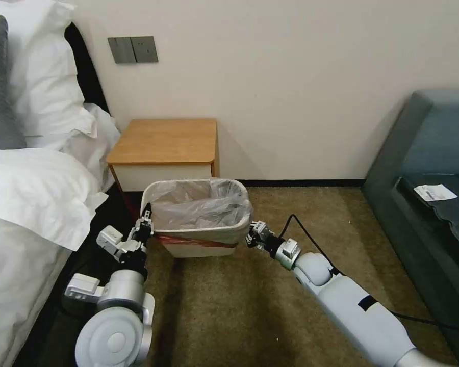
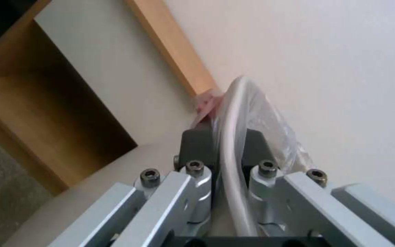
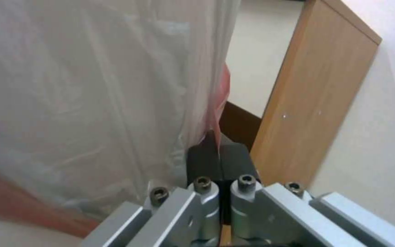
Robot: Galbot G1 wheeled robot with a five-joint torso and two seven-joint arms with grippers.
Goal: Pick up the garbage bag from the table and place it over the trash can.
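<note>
A plain cream-white wall [image 1: 301,76] runs across the far side, carrying a grey double switch plate [image 1: 133,49]. Olive-brown carpet [image 1: 229,306] covers the floor. A bed with white linen and pillows [image 1: 30,193] fills the left; a dark teal upholstered sofa [image 1: 428,168] stands right.

you get soft, even indoor light in the head view, with a faint shadow on the wall [image 1: 301,92] beside the table [image 1: 163,140], while both wrist views look softer, their nearest metal parts slightly blurred.
</note>
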